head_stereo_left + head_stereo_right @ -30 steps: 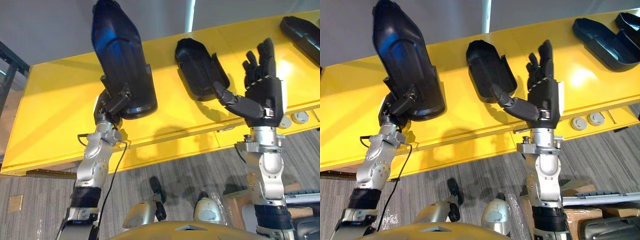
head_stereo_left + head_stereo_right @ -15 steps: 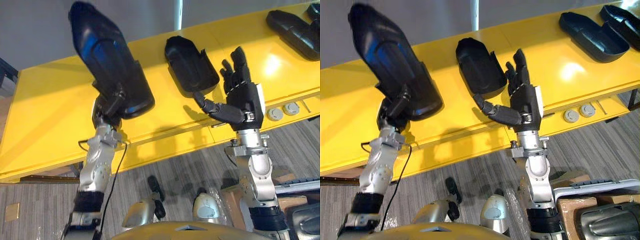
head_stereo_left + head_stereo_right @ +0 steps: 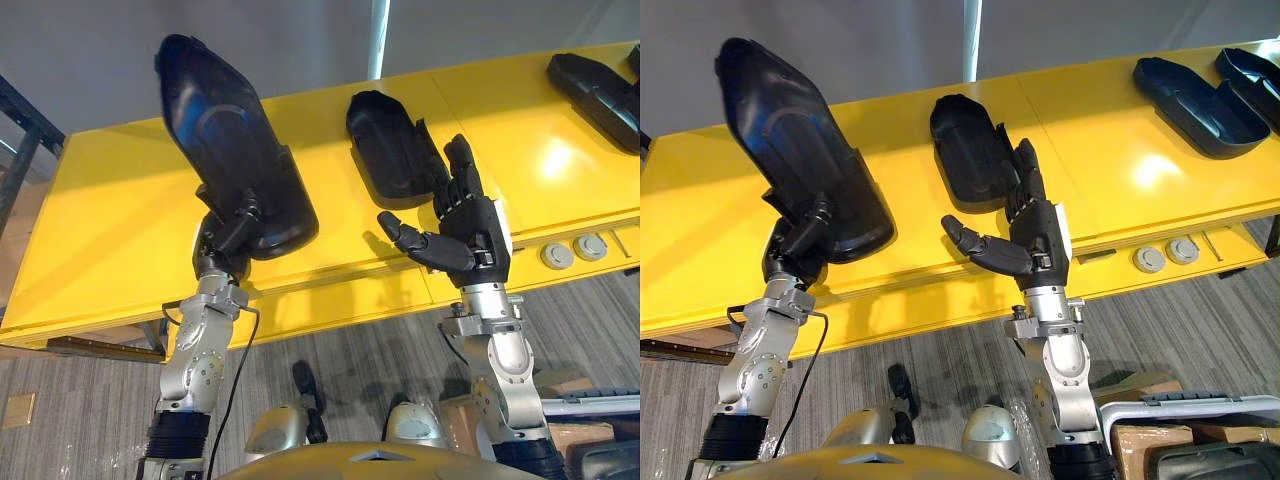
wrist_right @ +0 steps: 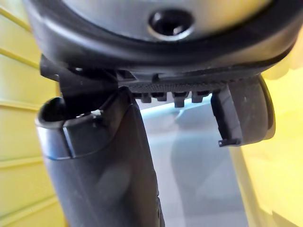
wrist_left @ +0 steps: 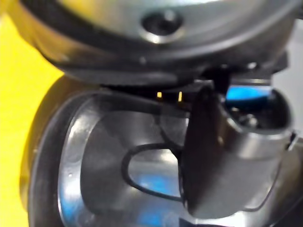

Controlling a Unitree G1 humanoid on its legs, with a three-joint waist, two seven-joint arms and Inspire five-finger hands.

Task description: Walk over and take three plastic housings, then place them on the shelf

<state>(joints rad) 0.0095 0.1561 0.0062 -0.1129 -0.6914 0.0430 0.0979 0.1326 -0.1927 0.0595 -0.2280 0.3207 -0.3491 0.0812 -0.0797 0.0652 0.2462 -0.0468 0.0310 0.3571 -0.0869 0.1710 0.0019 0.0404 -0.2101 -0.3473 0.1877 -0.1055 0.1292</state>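
A black plastic housing [image 3: 235, 150] is held aloft by the left hand [image 3: 228, 240], whose fingers and thumb are curled round its broad lower end. It is tilted with its narrow end toward 11 o'clock, above the yellow surface [image 3: 100, 230]. In the left wrist view the thumb [image 5: 218, 156] is seen pressed on the housing's glossy face. The right hand [image 3: 472, 235] is raised empty at 4 o'clock of a second housing [image 3: 385, 150], which lies hollow side up on the yellow surface. Its fingers are stretched straight and its thumb is spread toward 9 o'clock; whether the fingertips touch that housing cannot be told. Two further housings [image 3: 1190, 92] lie side by side at 2 o'clock of the head views, and two grey round discs [image 3: 1150, 260] are set by the front edge at 3 o'clock of the right hand.
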